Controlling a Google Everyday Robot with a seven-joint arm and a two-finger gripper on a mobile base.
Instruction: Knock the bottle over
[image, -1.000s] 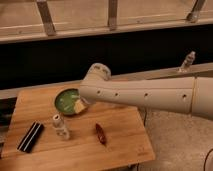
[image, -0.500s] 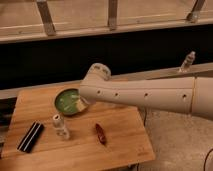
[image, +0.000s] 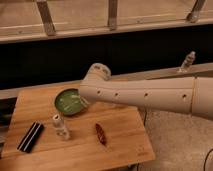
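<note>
Bottle (image: 60, 126): untouched by the robot, standing free.

Gripper: hidden behind the rounded end of the arm (image: 145, 95), which lies above the far right rim of the green bowl (image: 67, 101). Whether it is released or clenched cannot be told. Nothing is seen held, and no contact with any object is seen.

Arm: pale, thick link with a row of small holes, reaching in from the right of the bowl. Its rounded end overlaps the bowl's far right edge in this view.

Change against the two earlier frames: whether the gripper has opened or closed cannot be told. The arm keeps the same pose over the bowl, and the bottle and the other items lie where they were.

Bottle, position: on the wooden table (image: 120, 147), just on the camera side of the bowl, near it but apart. Upright, long axis vertical, whitish cap on top, base on the wood.

Brown-red oblong object (image: 100, 133): lying flat, on the camera side of the bowl and to its right, apart from the bottle.

Black bar (image: 31, 136): flat, white stripe along it, on the camera side of the bowl and to its left, near the table edge.
</note>
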